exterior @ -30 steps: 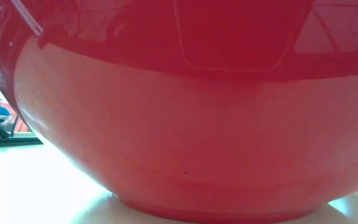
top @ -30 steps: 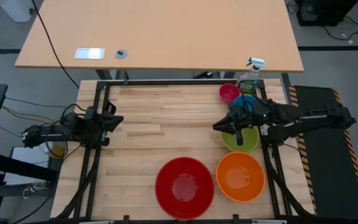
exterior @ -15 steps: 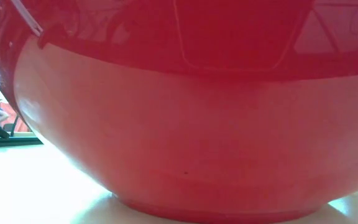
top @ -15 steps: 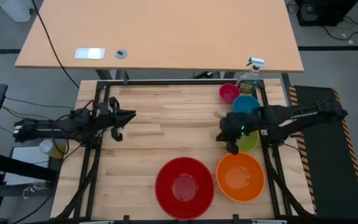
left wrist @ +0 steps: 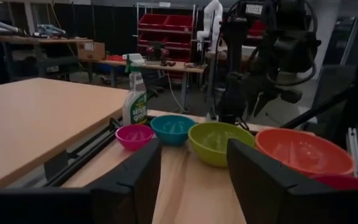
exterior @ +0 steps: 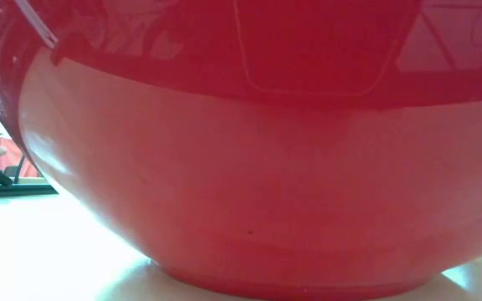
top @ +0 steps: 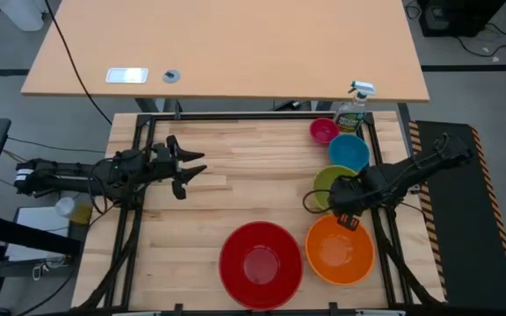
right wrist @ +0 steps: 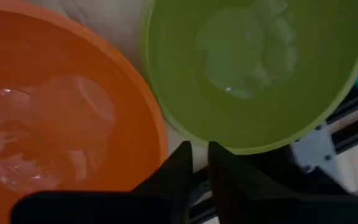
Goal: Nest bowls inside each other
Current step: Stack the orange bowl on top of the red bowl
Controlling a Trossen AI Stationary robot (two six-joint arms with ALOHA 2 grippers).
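Note:
Five bowls rest on their bases along the wooden table's right and near sides: pink (top: 323, 131), blue (top: 348, 149), lime green (top: 334, 183), orange (top: 339, 253) and the large red one (top: 260, 263). None sits inside another. My right gripper (top: 345, 211) points down over the gap between the green bowl (right wrist: 253, 68) and the orange bowl (right wrist: 61, 106). Its fingers (right wrist: 201, 155) stand only a narrow slit apart and hold nothing. My left gripper (top: 187, 171) is level over the table's left part, half open (left wrist: 194, 174), facing the row of bowls.
A green spray bottle (top: 354, 110) stands at the far right corner behind the pink bowl. Black frame rails (top: 139, 202) run along the table's sides. The red bowl (exterior: 241, 150) fills the low view. Bare wood (top: 244, 167) lies between the two arms.
My left gripper has moved toward the table's right and opened about halfway. My right gripper has tipped from level to pointing down and has gone toward the near edge, from beside the green bowl to the gap between the green and orange bowls. No bowl has moved.

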